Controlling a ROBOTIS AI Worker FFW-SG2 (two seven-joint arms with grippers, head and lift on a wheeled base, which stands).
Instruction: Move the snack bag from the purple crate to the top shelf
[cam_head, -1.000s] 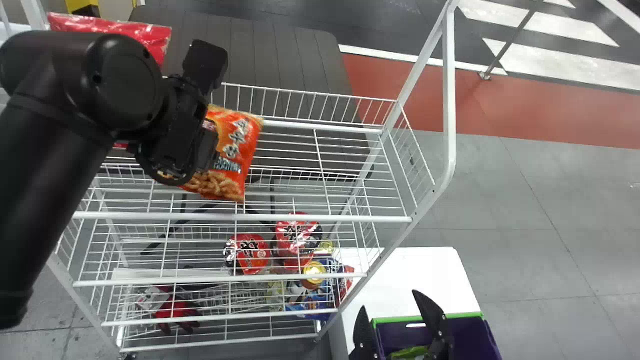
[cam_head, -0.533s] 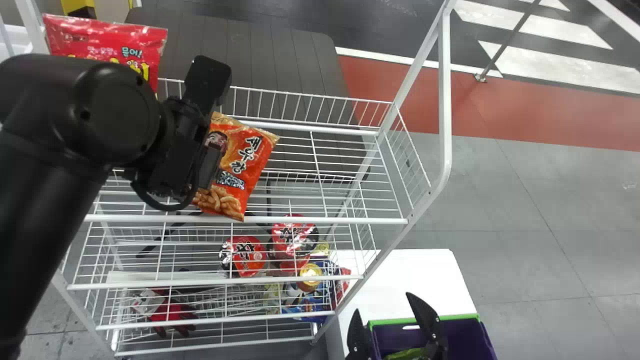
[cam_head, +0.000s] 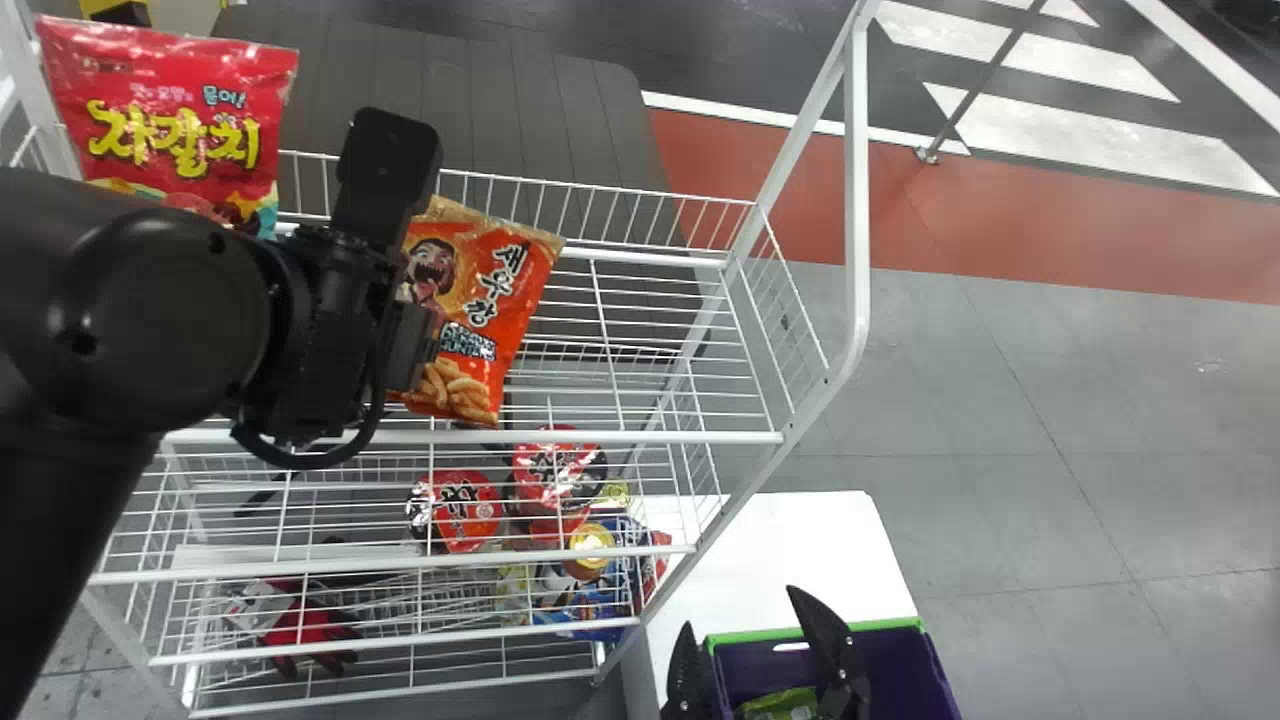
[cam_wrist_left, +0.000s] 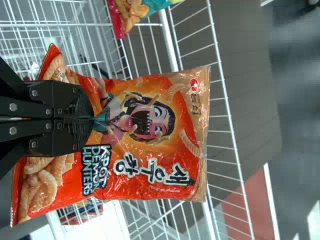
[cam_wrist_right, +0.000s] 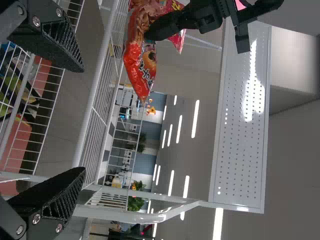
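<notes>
I log: snack bag (cam_head: 500, 330), glossy crinkled plastic; rack (cam_head: 600, 437), smooth metal wire; crate (cam_head: 900, 665), smooth plastic; panel (cam_wrist_right: 240, 150), shiny metal.

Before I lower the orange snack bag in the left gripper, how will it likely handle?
The orange snack bag looks plump, so it is probably light for its size. Its glossy, wrinkled wrapper may give under pressure and slide easily. Pinched by the left gripper, it could pivot.

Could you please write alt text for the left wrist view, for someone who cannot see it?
The left tool grips an orange-red snack bag, printed with a cartoon figure and curled snack pieces, in front of white wire shelving. Part of another colourful bag and a dark grey surface appear beyond.
</notes>
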